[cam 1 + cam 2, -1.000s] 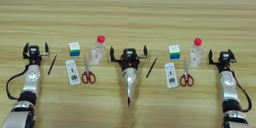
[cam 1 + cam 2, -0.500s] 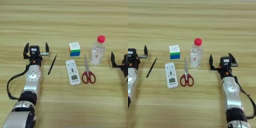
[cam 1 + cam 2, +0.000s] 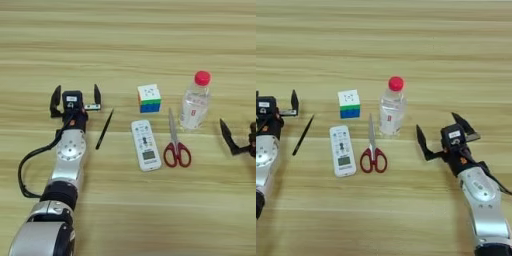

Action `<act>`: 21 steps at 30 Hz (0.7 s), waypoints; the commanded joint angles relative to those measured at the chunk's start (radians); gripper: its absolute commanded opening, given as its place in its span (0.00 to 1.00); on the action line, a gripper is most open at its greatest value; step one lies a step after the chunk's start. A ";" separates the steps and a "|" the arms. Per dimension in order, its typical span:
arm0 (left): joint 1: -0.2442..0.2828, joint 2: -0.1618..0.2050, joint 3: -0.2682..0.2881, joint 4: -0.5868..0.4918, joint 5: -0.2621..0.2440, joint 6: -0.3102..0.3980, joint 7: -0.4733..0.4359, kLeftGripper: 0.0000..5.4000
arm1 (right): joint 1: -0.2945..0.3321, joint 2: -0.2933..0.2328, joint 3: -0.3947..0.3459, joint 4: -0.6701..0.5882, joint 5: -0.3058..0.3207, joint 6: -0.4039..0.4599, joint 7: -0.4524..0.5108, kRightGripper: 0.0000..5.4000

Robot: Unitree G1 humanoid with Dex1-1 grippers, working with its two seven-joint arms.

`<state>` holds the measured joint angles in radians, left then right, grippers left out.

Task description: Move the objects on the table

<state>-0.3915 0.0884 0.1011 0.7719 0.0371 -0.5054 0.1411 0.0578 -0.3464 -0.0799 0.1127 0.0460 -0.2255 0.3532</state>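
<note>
We are looking down on the table (image 3: 125, 30), where the small things are lying in a loose group around its middle. The clear bottle (image 3: 392, 107) with its red cap is standing upright, furthest toward the table's right side. Just beside it on the left, the red-handled scissors (image 3: 372, 149) are lying shut, blades pointing toward the far edge. The puzzle cube (image 3: 149, 98) is sitting left of the bottle and apart from it, and the white remote (image 3: 145, 145) is lying nearer us, between the cube and the near edge, its small screen at its near end. A thin black pen (image 3: 104, 129) is lying left of the remote, slightly tilted.

Our left gripper (image 3: 75, 97) is resting over the table near the pen, its two black fingers spread wide and holding nothing. Our right gripper (image 3: 445, 132) is hovering right of the bottle, not touching it, fingers also splayed apart and empty.
</note>
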 commanded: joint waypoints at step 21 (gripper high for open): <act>-0.031 0.005 -0.002 0.038 0.004 0.007 -0.001 1.00 | -0.030 0.016 0.069 -0.178 0.161 0.216 0.169 1.00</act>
<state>-0.4069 0.0907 0.1017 0.7989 0.0363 -0.5065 0.1410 0.0607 -0.3413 -0.0055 -0.0914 0.2061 -0.0244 0.5327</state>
